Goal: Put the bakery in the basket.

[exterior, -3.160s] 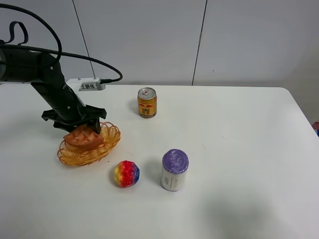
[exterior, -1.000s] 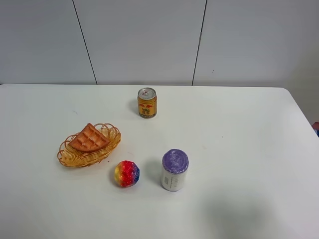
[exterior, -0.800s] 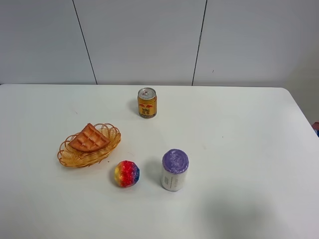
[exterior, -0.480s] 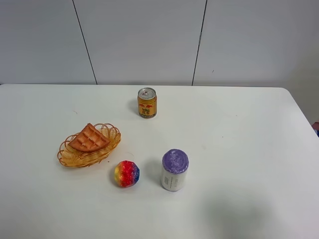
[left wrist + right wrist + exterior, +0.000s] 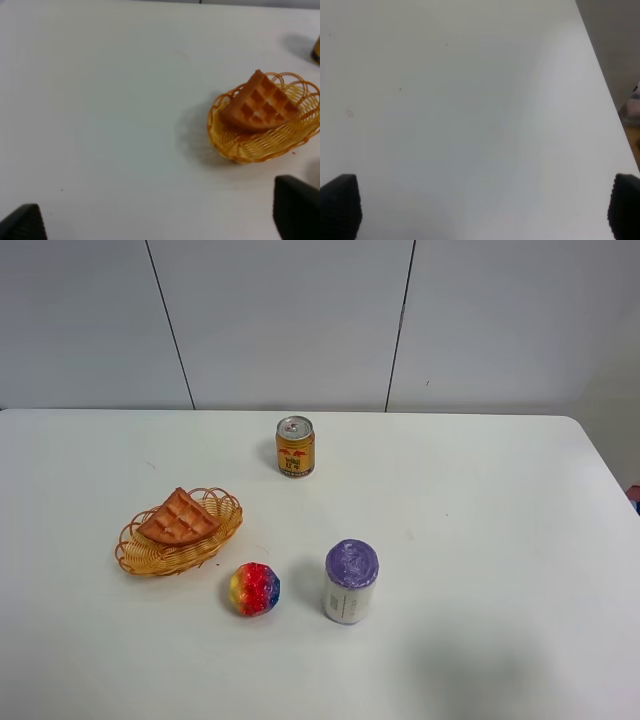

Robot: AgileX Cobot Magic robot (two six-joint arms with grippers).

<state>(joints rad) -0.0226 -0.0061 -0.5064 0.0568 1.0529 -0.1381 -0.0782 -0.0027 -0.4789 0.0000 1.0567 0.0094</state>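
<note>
exterior high view: small orange-brown triangular waffle wedge (image 5: 178, 519) lies inside the shallow oval golden wicker basket (image 5: 150, 560), tilted against its far rim, on the white worktop (image 5: 480, 500). a rainbow-coloured ball (image 5: 254, 588) sits just beside the basket; a white cylindrical container with a purple lid (image 5: 350, 582) stands near the ball; a gold and red drink can (image 5: 294, 446) stands farther back. neither hand appears here.

left wrist view: the left hand (image 5: 160, 220) is spread wide and empty, its two dark fingertips (image 5: 296, 207) at opposite frame corners, apart from basket (image 5: 260, 145) and waffle (image 5: 259, 102).

right wrist view: the right hand (image 5: 480, 210) is likewise spread, empty, over bare worktop (image 5: 470, 110).
</note>
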